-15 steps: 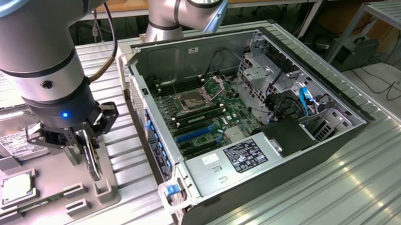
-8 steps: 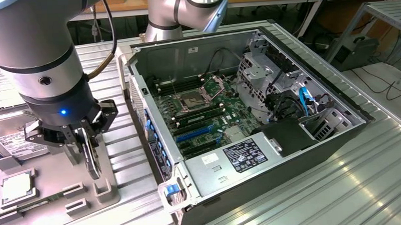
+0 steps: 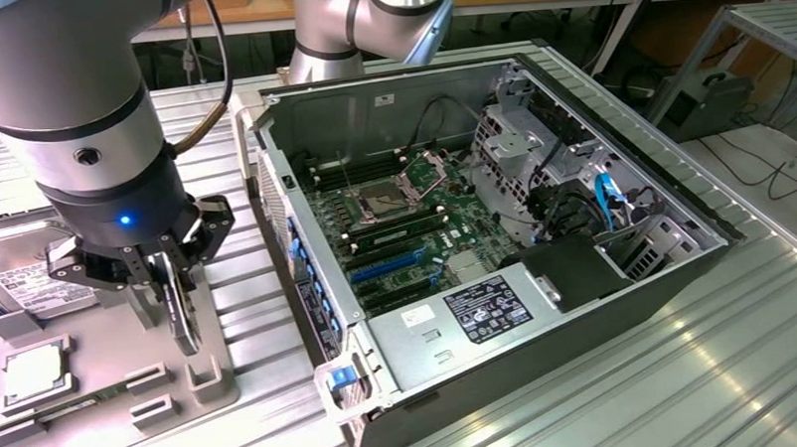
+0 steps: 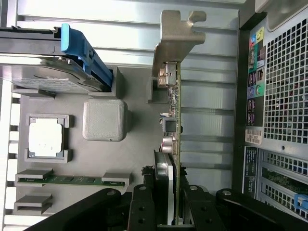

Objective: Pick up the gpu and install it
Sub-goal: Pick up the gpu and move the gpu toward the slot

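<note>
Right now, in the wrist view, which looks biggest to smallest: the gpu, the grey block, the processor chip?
1. gpu, longest, though nearest the camera.
2. grey block.
3. processor chip, only slightly smaller.

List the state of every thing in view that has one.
gripper: shut on the gpu.
gpu: gripped, held in the air above the grey fixture.
computer case: side panel off, interior exposed.
processor chip: lying flat in its fixture pocket.
hard drive: resting in the fixture.
</note>
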Controlling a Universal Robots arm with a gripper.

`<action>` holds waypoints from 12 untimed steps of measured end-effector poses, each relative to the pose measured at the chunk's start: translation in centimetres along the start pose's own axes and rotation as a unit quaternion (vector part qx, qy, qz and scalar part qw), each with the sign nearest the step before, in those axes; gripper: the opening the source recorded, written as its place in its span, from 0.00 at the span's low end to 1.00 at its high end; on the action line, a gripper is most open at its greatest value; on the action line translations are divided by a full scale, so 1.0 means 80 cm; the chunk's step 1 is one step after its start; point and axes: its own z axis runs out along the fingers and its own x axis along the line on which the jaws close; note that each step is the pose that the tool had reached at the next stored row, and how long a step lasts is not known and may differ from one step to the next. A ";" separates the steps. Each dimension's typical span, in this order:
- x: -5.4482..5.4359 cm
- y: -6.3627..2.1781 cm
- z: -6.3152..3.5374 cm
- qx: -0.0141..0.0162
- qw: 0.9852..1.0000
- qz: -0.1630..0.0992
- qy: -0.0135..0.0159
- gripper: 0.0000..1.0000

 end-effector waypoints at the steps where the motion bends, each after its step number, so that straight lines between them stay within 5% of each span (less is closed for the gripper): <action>1: 0.000 0.000 0.000 0.000 1.000 0.000 0.000 0.28; 12: 0.000 0.000 -0.008 -0.001 1.000 0.000 0.000 0.28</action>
